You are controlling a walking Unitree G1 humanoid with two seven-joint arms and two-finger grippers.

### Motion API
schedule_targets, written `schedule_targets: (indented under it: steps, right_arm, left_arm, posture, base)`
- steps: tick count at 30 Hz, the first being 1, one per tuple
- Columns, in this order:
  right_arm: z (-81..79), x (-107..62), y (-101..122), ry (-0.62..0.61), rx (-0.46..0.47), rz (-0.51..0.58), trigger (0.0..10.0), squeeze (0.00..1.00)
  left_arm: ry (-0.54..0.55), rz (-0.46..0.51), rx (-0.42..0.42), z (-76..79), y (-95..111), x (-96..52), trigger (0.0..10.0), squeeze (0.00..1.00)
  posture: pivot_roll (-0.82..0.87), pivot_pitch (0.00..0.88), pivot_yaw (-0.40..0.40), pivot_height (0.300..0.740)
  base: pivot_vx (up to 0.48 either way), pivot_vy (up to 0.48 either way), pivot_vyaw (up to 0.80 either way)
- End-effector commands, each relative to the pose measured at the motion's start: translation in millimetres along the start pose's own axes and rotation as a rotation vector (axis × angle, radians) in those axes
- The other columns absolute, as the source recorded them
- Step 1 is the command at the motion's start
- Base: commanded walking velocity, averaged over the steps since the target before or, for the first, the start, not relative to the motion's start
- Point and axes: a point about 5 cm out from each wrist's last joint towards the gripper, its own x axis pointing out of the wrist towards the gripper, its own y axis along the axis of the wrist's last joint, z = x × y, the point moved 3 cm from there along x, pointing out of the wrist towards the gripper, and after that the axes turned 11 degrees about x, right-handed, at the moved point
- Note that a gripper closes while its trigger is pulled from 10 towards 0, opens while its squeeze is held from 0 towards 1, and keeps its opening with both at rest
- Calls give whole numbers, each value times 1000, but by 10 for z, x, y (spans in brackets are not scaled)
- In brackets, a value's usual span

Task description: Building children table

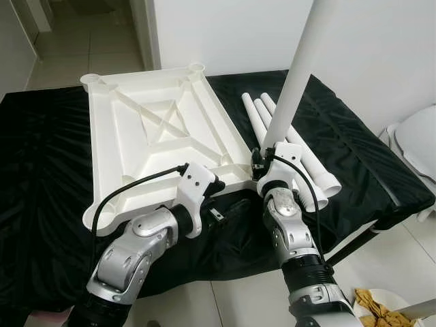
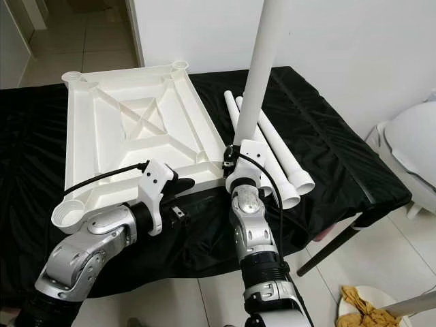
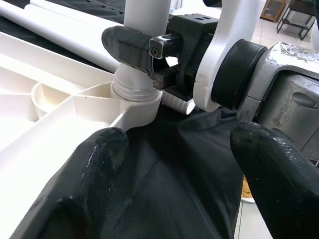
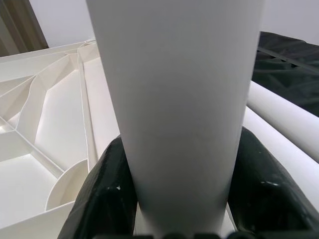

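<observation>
White ribbed plastic tabletop (image 1: 157, 129) lying upside down on a black cloth-covered surface (image 1: 41, 177), showing moulded cross-bracing and round sockets at its corners. Standing upright in the tabletop's near corner socket (image 3: 134, 102) on the robot's right: one long white plastic leg tube (image 1: 294, 75), its ringed lower end sitting in the socket's collar. Clamping that tube just above the socket: right gripper (image 1: 262, 155), its two black fingers (image 4: 112, 191) pressing on opposite sides of the tube. Hovering over the black cloth just beside the tabletop's near edge, close to the same socket: left gripper (image 1: 219, 187), fingers spread wide apart and holding nothing, black fingertips (image 3: 94, 174) framing the socket and the other gripper in the left wrist view. Lying side by side on the cloth beside the tabletop's long edge, on the robot's right: three more white leg tubes (image 2: 276, 146), flared ends pointing toward the robot. Running along the left forearm toward the tabletop's near edge: a black cable (image 1: 126, 187). Resting on a round white object, well apart from the tabletop and past the cloth's edge: a crumpled yellow rag (image 1: 378, 312).
</observation>
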Motion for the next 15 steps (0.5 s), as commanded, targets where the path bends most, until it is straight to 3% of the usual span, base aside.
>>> schedule_targets:
  steps: [1,4,5,9,15]
  right_arm:
    - [-45,-53,-132,5,29,-59,10000,0]
    - [-49,-55,-136,10,34,-64,10000,0]
    - [-61,-57,-128,27,37,-62,10000,1000]
    - [-78,-63,-113,71,50,-63,10000,1000]
    - [-119,-82,-64,232,72,-77,10000,1000]
  left_arm:
    - [-27,4,6,23,-4,22,10000,0]
    - [-27,3,7,22,-7,26,10000,0]
    - [-28,4,9,22,-7,28,10000,0]
    - [-28,4,13,15,-4,30,10000,0]
    - [-27,7,17,5,3,37,10000,0]
  posture:
    - [-49,0,-26,740]
    - [-49,0,-27,740]
    - [-50,0,-26,740]
    - [-53,0,-28,740]
    - [-55,0,-29,740]
  base:
    - [0,0,0]
    - [0,0,0]
    - [0,0,0]
    - [0,0,0]
    - [0,0,0]
